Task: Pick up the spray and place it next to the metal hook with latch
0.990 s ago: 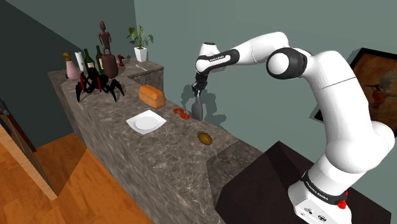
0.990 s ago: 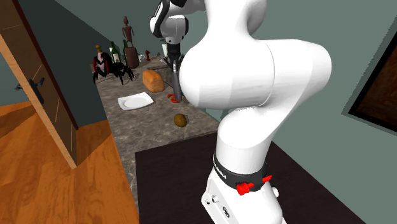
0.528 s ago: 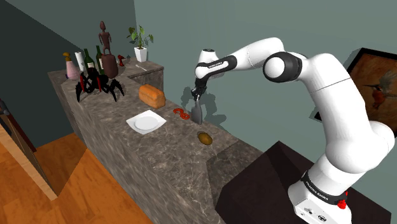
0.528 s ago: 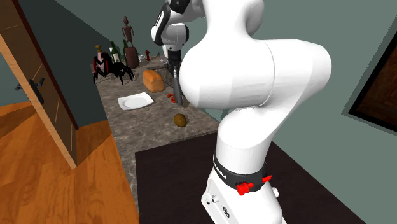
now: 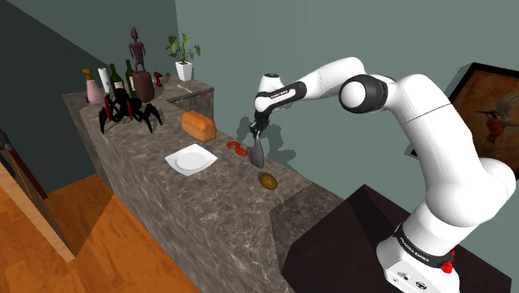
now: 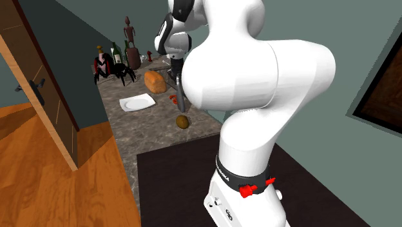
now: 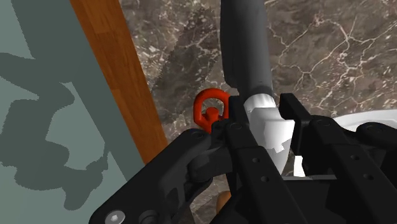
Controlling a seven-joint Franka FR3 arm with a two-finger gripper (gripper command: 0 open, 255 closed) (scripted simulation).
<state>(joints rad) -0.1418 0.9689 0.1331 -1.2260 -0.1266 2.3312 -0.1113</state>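
Dark grey and slim, narrowing toward its top, the spray (image 5: 259,153) hangs upright under the gripper (image 5: 255,135) in the shoulder view, over the marbled stone counter (image 5: 208,208) and close to the green wall (image 5: 333,33); the red hook (image 5: 236,148) lies just beside it toward that view's left; a brown rounded thing (image 5: 268,180) sits near it toward the stand; a white plate (image 5: 191,159) and a loaf (image 5: 199,125) lie farther along; whether the bottle's base touches the stone I cannot tell.

From the second exterior view the white arm (image 6: 251,64) covers most of the bottle; a dark sliver of it (image 6: 181,97) shows at the arm's edge, the red hook (image 6: 173,98) just beside it on that view's left.

Through the wrist view the black fingers (image 7: 302,121) are clamped on the spray's white head (image 7: 267,124); its dark, tube-like body (image 7: 245,44) runs away from them over the counter; the hook (image 7: 210,109), ring-shaped, sits right beside the head.
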